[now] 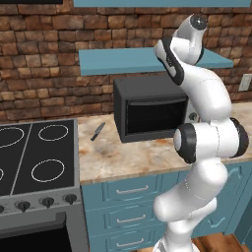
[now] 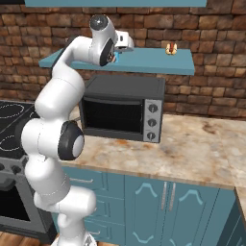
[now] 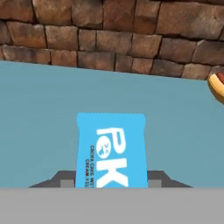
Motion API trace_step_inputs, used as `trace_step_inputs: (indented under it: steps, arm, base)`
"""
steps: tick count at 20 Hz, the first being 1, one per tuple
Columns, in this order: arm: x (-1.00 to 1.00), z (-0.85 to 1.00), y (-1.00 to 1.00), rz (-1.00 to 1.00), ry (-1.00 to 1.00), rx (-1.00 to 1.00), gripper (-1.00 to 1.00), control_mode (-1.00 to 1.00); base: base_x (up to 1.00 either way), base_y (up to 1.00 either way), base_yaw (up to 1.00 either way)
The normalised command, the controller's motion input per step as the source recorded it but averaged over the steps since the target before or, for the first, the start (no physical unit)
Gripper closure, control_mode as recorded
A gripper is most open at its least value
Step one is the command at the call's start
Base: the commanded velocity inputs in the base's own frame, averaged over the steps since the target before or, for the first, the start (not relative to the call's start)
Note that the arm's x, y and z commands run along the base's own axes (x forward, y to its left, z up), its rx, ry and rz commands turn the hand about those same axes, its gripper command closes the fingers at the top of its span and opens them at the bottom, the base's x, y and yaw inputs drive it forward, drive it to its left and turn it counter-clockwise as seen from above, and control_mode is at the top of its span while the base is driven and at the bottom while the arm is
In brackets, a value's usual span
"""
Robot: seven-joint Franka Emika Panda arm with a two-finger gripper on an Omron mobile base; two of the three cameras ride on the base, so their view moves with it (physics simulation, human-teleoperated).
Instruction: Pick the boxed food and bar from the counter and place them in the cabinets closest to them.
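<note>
The bar [image 3: 110,151], a flat blue wrapper with white letters, sits between the dark fingertips of my gripper [image 3: 110,179], which is shut on it. It is held just over the teal cabinet shelf [image 3: 39,113], close to the brick wall; whether it touches the slab I cannot tell. From the right base view, my gripper [image 2: 126,43] is up at the middle of that cabinet shelf [image 2: 149,61], above the microwave. The shelf also runs behind my arm [image 1: 113,60]. The boxed food is out of view. Below lies the marbled counter [image 1: 128,157].
A hot dog [image 2: 169,48] lies on the shelf to the right of my hand, its end showing [image 3: 216,85]. A black microwave [image 2: 120,113] stands under the shelf. A black-handled knife [image 1: 98,131] lies on the counter beside the stove [image 1: 34,157].
</note>
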Motion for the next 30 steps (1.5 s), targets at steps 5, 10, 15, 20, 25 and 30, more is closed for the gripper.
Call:
trace_step_inputs:
  steps: [5, 10, 15, 20, 25, 30]
  arm:
    - [0.29, -0.18, 0.00, 0.00, 0.00, -0.02, 1.00, -1.00]
    - [0.33, -0.26, 0.00, 0.00, 0.00, -0.01, 1.00, -1.00]
    - [0.45, -0.09, 0.00, 0.00, 0.00, 0.00, 1.00, -1.00]
    - [0.57, 0.00, 0.00, 0.00, 0.02, 0.00, 1.00, -1.00]
    - [0.54, 0.00, 0.00, 0.00, 0.04, 0.00, 1.00, -1.00]
    - [0.36, -0.02, 0.00, 0.00, 0.03, 0.00, 1.00, -1.00]
  base:
    - [0.00, 0.00, 0.00]
    - [0.00, 0.00, 0.00]
    - [0.00, 0.00, 0.00]
    - [0.00, 0.00, 0.00]
    - [0.00, 0.00, 0.00]
    - [0.00, 0.00, 0.00]
